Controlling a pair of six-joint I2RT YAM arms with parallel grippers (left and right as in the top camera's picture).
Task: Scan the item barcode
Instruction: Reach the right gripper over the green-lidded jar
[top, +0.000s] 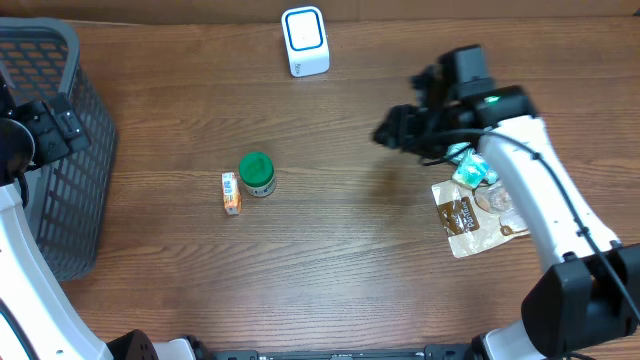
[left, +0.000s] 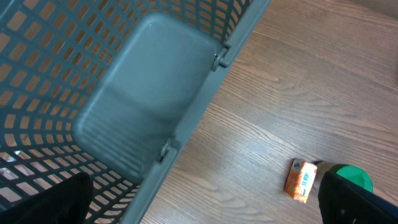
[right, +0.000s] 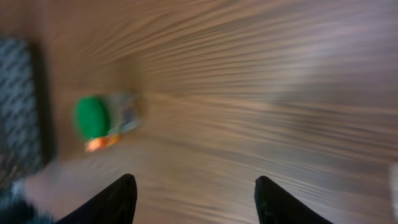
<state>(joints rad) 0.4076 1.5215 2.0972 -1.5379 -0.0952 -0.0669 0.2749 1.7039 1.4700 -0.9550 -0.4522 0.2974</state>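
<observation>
Right fingers (right: 115, 202) released, left fingers (left: 354, 199) released, nothing at scanner (top: 305, 40) yet

Right pair is spread with nothing between, above bare surface (top: 340, 270) between the packet pile (top: 470, 215) and the green-lidded jar (top: 257, 173). Its wrist view is blurred. Left pair is spread wide and empty over the basket (top: 50, 200), likely parked out of the way. Jar sits mid-surface just beside an orange carton (top: 231, 192), well apart from the scanner at the far edge. Right wrist camera faces the jar, so that's my guess for the pick
</observation>
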